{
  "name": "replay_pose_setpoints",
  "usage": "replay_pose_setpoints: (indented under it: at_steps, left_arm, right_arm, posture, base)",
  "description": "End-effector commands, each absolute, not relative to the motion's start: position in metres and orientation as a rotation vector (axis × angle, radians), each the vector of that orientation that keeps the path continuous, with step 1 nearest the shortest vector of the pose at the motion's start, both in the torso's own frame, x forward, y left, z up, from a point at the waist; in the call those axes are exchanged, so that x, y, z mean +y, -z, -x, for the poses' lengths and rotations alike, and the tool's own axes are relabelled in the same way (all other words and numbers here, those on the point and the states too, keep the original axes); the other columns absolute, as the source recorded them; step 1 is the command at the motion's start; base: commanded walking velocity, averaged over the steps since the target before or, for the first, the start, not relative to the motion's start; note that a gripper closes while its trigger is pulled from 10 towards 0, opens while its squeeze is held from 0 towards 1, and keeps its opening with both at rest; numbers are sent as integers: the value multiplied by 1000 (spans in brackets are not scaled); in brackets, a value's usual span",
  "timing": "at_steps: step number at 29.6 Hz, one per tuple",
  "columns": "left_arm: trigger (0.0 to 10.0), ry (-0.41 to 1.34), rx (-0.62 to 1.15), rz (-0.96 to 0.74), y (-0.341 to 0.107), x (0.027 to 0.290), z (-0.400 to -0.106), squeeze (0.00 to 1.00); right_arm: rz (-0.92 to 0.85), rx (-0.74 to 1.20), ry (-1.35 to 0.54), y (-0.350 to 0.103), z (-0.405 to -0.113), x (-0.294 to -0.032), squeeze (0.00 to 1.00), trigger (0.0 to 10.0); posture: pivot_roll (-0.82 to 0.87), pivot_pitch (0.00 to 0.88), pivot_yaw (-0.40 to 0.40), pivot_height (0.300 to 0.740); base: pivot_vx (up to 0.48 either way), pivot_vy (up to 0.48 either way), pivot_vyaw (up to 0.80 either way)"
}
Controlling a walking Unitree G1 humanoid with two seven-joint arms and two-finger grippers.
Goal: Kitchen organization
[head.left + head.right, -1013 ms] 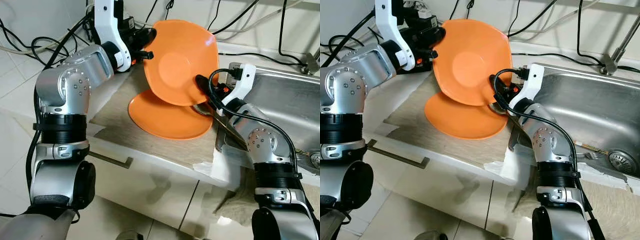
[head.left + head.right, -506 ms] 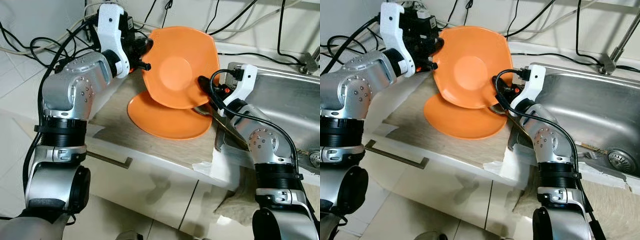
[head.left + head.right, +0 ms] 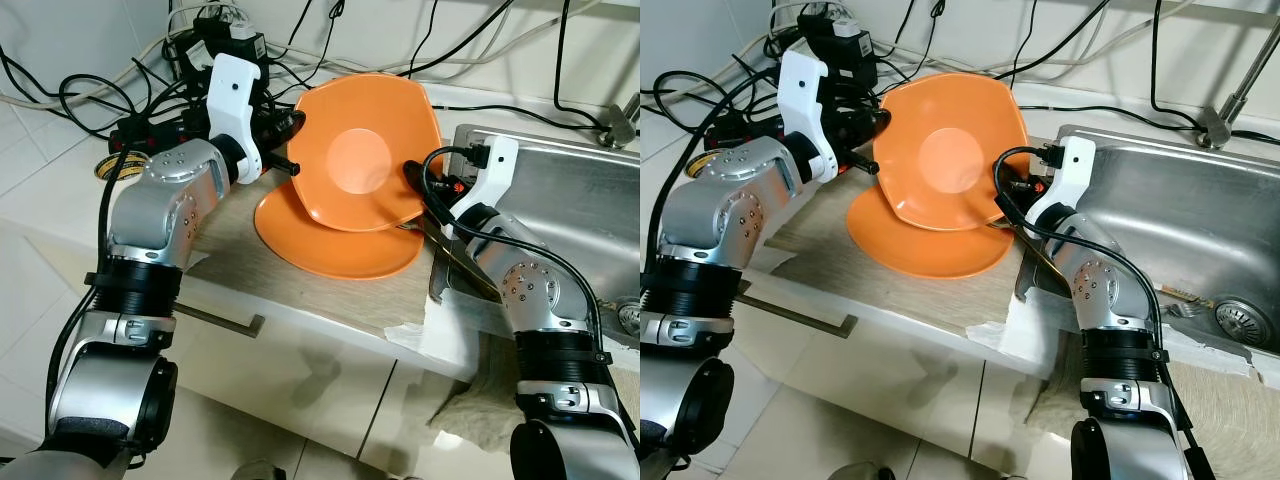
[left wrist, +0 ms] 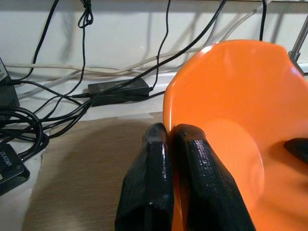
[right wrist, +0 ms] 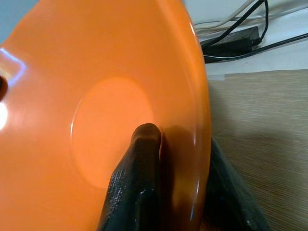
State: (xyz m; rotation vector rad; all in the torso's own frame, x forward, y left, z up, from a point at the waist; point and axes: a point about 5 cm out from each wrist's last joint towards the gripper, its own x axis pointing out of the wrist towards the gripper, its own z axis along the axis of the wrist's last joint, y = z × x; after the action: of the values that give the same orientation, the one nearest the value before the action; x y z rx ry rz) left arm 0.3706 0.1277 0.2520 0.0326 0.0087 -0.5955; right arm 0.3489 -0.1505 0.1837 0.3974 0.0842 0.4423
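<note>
So both arms have hold of the same orange dish (image 3: 365, 150), a squarish one tipped up at an angle over a flat orange plate (image 3: 335, 245) that lies on the beige mat (image 3: 250, 225) on the counter. The left gripper (image 3: 285, 135) is pinched onto the dish's left rim, one finger (image 4: 154, 183) behind and one in front, squeezed tight on the edge. The right gripper (image 3: 420, 195) is clamped on the right rim the same way, with a black finger (image 5: 137, 183) lying across the inside face. The dish's low edge sits just above the plate, can't tell if it's touching. The steel sink (image 3: 570, 200) is right beside all this on the right, with a grey cloth (image 3: 480, 405) draped over its near edge. Far side of the counter is a mess of black cables (image 3: 150, 90) and power adapters (image 3: 230, 30).
</note>
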Motion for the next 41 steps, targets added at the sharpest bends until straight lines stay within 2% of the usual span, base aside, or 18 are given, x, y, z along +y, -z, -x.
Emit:
replay_pose_setpoints:
  at_steps: [1,4,5,24,37,38,39,41]
  left_arm:
    - [10000,583,29,-94,-245,123,-371,0]
    - [10000,574,15,-79,-246,124,-372,0]
    - [10000,577,6,-73,-248,124,-372,1000]
    - [10000,576,-41,-96,-252,127,-368,1000]
    - [10000,558,-19,-142,-249,148,-359,1000]
    - [10000,557,-7,-140,-247,149,-358,957]
    - [10000,554,2,-148,-245,151,-357,0]
    - [10000,538,27,-137,-238,157,-356,0]
  right_arm:
    - [-347,59,-502,-193,-346,-137,0,0]
    - [-345,60,-501,-192,-346,-137,0,0]
    - [-345,59,-501,-193,-346,-137,0,0]
    - [-339,59,-505,-191,-347,-134,0,0]
    - [-338,59,-507,-190,-347,-133,0,0]
    - [-337,59,-507,-190,-347,-133,0,0]
    - [-337,59,-506,-190,-347,-133,0,0]
    - [-334,57,-503,-190,-347,-134,0,0]
  posture:
    - [-13,0,33,740]
    - [-12,0,31,740]
    - [-12,0,31,740]
    - [-7,0,28,740]
    - [3,0,29,740]
    - [3,0,29,740]
    - [6,0,28,740]
    - [6,0,28,740]
  base:
    - [0,0,0]
    - [0,0,0]
    - [0,0,0]
    - [0,0,0]
    - [0,0,0]
    - [0,0,0]
    - [0,0,0]
    - [0,0,0]
